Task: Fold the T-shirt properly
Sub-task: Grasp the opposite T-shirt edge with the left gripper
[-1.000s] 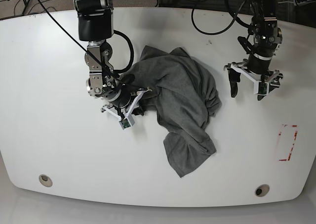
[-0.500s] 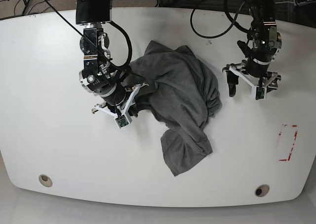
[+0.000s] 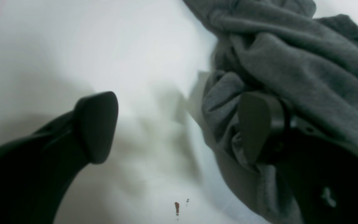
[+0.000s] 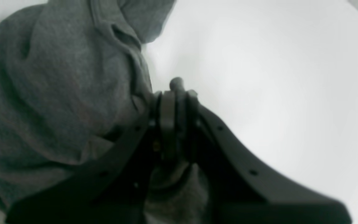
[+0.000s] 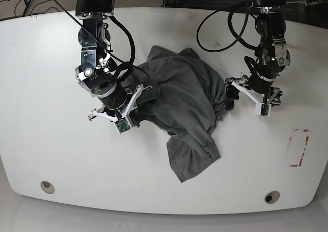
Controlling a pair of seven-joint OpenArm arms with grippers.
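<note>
- crumpled grey t-shirt [image 5: 187, 104] heaped at the centre of the white bench [image 5: 46, 140], long axis running from the upper middle of the base view down to a loose tail at lower centre, nowhere near folded.
- right claw [image 5: 134, 100], at centre left of the base view, pressed together on a pinch of the t-shirt's left edge; in the right wrist view the two pads meet flat with grey cloth [image 4: 57, 93] bunched against them and trailing under the linkage.
- left claw [image 5: 245, 100], at centre right of the base view, spread wide and empty, still above the t-shirt's right edge.
- in the left wrist view, one fingertip [image 3: 96, 124] over bare bench at lower left, the other [image 3: 256, 124] at centre right over a rumpled fold of the t-shirt [image 3: 291, 62]; nothing yet between the pads.
- key relation: cloth lies toward the picture's left of the left claw in the base view, below its inner finger only; a short shift further in and down would likely put the fold between the pads.
- both forearms reach down from the top of the base view, wrists bent toward the heap from opposite sides.
- likely step in hand: securing a second grip so the heap can be pulled open and flat.
</note>
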